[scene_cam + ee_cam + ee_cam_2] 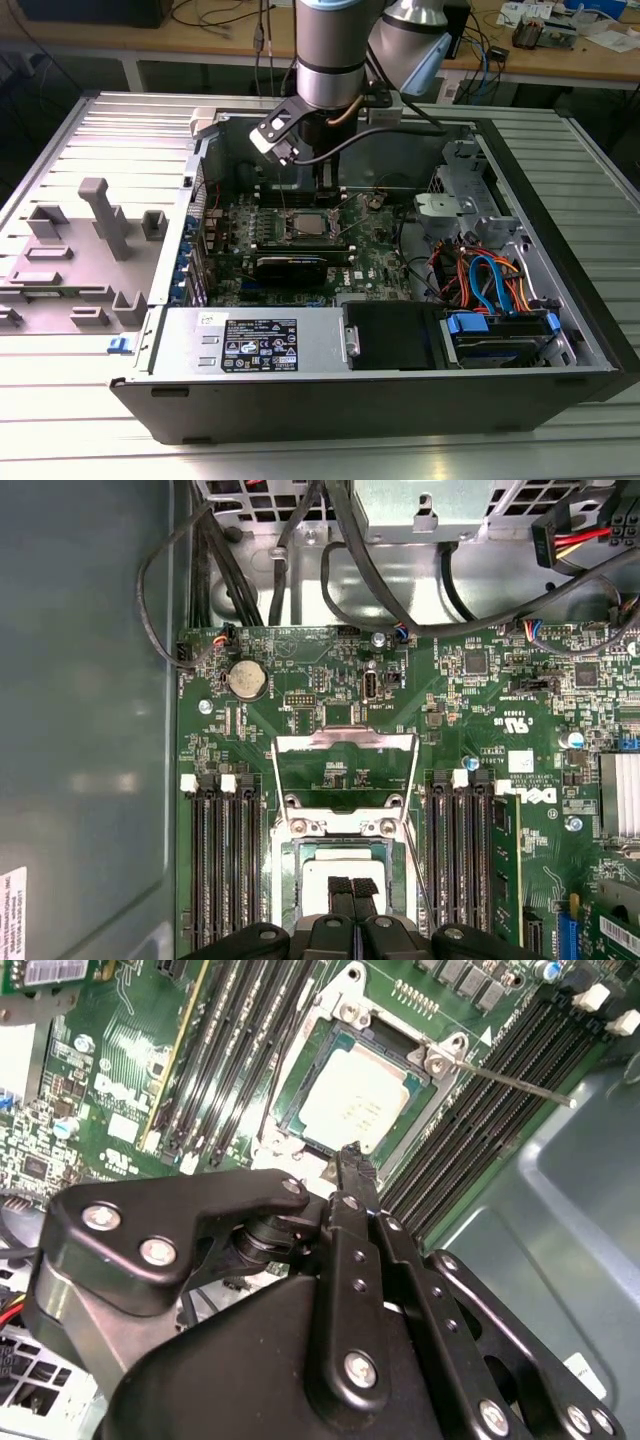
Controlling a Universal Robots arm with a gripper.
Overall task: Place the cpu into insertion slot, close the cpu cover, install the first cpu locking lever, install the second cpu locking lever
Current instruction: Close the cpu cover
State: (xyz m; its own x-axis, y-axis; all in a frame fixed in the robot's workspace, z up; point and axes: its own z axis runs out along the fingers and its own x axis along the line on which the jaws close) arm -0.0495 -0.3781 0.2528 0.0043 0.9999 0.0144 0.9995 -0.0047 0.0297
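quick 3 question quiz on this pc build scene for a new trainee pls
1. True or false: the cpu cover lies closed over the cpu.
2. The end effector hangs just above the insertion slot. Where is the cpu? A) seated in the insertion slot B) held by the end effector C) on top of the cpu cover
3. Name the round silver part on the motherboard.

Key:
1. False. The cover is swung open, clear of the chip.
2. A.
3. The coin cell battery.
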